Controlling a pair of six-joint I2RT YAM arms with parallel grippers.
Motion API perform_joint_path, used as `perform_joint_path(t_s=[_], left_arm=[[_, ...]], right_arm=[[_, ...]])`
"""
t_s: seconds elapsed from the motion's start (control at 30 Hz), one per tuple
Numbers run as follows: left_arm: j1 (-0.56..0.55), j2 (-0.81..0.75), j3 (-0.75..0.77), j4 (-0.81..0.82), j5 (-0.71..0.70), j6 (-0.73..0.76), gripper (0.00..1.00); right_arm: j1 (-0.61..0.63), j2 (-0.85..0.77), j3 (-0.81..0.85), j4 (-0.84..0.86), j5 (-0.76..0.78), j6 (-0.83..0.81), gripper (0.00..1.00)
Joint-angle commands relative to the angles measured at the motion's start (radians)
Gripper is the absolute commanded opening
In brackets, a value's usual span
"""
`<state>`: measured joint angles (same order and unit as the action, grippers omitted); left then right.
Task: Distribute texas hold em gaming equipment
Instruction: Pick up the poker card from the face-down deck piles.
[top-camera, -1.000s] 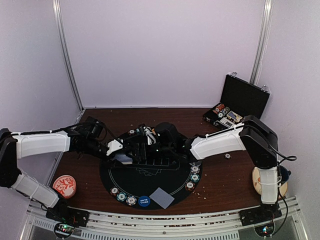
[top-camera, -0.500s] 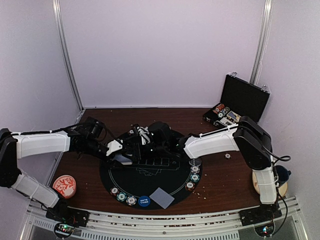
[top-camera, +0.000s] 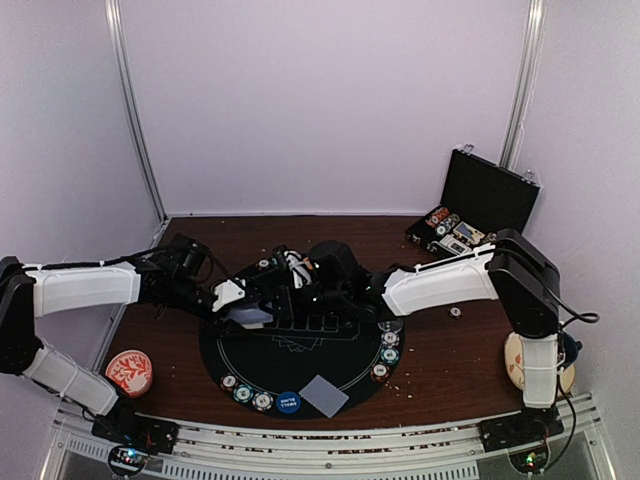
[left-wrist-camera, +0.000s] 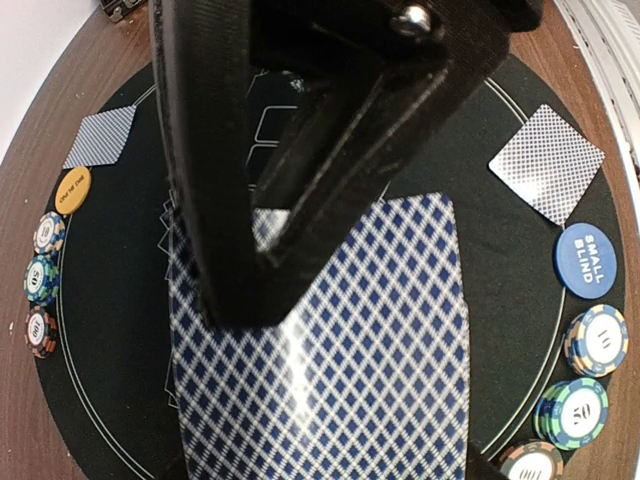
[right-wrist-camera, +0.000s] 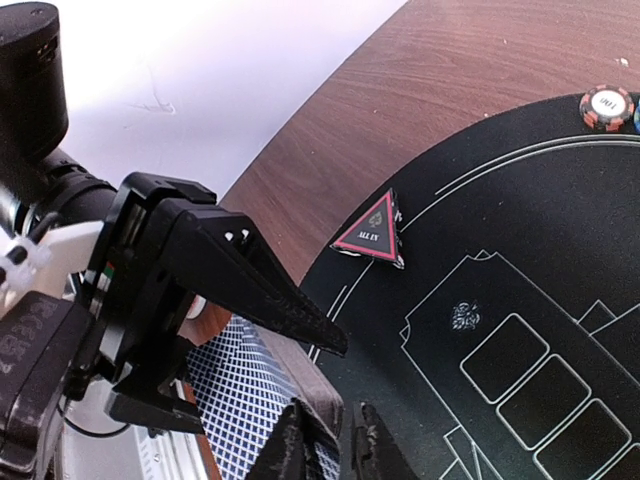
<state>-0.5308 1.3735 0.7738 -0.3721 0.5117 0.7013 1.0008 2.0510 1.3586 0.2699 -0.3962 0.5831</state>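
My left gripper (top-camera: 243, 303) hovers over the black round mat (top-camera: 330, 362), shut on a deck of blue-diamond-backed playing cards (left-wrist-camera: 330, 360). My right gripper (right-wrist-camera: 333, 432) is at the deck's end, fingers a narrow gap apart astride its corner; whether they pinch a card does not show. A red triangle marker (right-wrist-camera: 372, 235) lies at the mat's rim. Single cards (left-wrist-camera: 546, 163) (left-wrist-camera: 100, 137), a blue small-blind disc (left-wrist-camera: 585, 260), an orange disc (left-wrist-camera: 73, 189) and striped chips (left-wrist-camera: 596, 340) (left-wrist-camera: 40, 280) lie around the mat's edge.
An open black case (top-camera: 487, 200) holding more chips stands at the back right. A red-and-white patterned dish (top-camera: 128, 372) sits at the near left by the left arm's base. A dark blue cup (top-camera: 570, 350) is at the near right behind the right arm.
The right gripper's fingers have closed to a narrow gap at the deck, and its arm has shifted slightly. The left arm and the deck have held still.
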Motion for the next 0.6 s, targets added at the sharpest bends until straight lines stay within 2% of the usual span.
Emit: perform_joint_path(t_s=[0.0,0.1,0.57], left_arm=[[-0.003,-0.002,0.008,0.008,0.051,0.013,0.12],[-0.003,0.002,0.010,0.008,0.049,0.012,0.12],[-0.002,0.009,0.009,0.017,0.026,0.002,0.12]], right_arm=[[-0.036,-0.022,-0.017,-0.089,0.069,-0.026,0.09],[-0.035,-0.047,-0.040,-0.089,0.057,-0.028,0.00],[-0.056,-0.273,-0.229,-0.091,0.070,-0.031,0.00]])
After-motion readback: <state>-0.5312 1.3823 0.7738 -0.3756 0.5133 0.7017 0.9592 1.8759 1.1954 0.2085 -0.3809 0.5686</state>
